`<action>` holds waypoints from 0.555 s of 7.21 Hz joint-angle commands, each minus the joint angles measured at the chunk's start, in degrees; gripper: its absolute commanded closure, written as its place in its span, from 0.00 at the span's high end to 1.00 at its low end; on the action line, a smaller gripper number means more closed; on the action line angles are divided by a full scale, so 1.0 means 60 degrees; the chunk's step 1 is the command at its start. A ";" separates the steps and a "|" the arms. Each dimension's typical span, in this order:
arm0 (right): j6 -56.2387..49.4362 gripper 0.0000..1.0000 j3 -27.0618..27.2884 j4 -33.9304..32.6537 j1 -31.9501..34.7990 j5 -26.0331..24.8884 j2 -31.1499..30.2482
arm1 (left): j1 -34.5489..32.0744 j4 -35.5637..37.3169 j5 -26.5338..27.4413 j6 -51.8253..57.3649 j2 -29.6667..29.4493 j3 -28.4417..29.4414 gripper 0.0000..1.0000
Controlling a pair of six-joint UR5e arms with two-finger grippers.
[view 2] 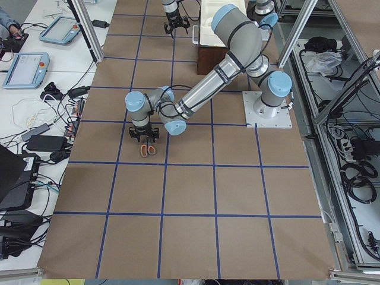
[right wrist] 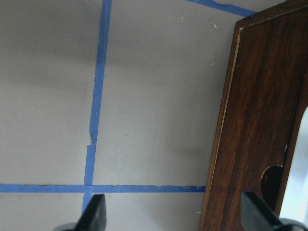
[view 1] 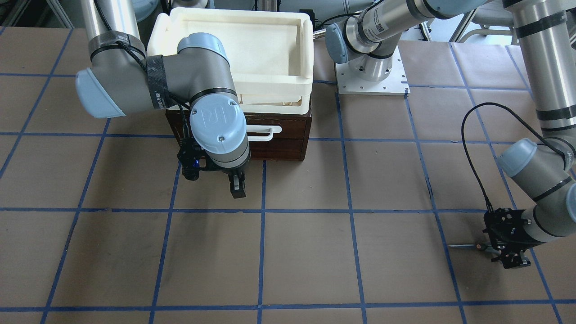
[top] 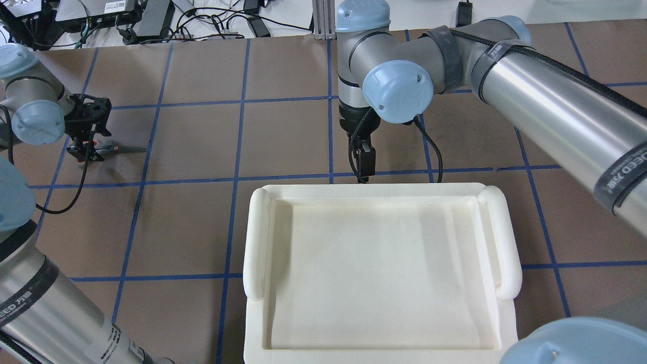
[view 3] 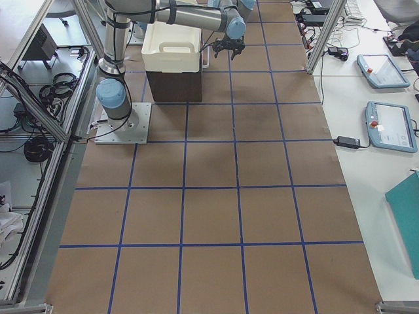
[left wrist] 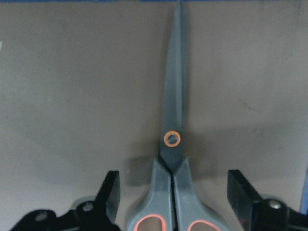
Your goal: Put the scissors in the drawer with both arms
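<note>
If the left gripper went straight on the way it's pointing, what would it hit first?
Probably the scissors: the left gripper points down, and the grey handles lie between its open fingers. The fingers themselves would meet the table beside them; height unclear.

Tray atop drawer; scissors well apart

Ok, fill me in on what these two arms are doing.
The left arm's black claw is low over the small grey-handled scissors with orange-red loops, which lie flat and closed on the brown table with blue tape lines. Its fingers sit open either side of the handles, not gripping. The right arm's claw, also open, hangs in front of the shut dark-brown wooden drawer, near its white bar handle. The scissors are not yet picked up.
</note>
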 commanded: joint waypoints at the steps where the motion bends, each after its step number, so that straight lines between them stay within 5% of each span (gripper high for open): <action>1: -0.0098 1.00 -0.0170 0.0348 -0.0019 0.0142 -0.0021 | 0.0014 -0.0403 -0.0130 -0.0012 -0.0023 0.0001 0.79; 4: -0.3752 1.00 -0.0215 0.0220 -0.0106 -0.0048 -0.0590 | 0.0029 -0.0213 -0.0115 0.0119 -0.0023 0.0030 0.68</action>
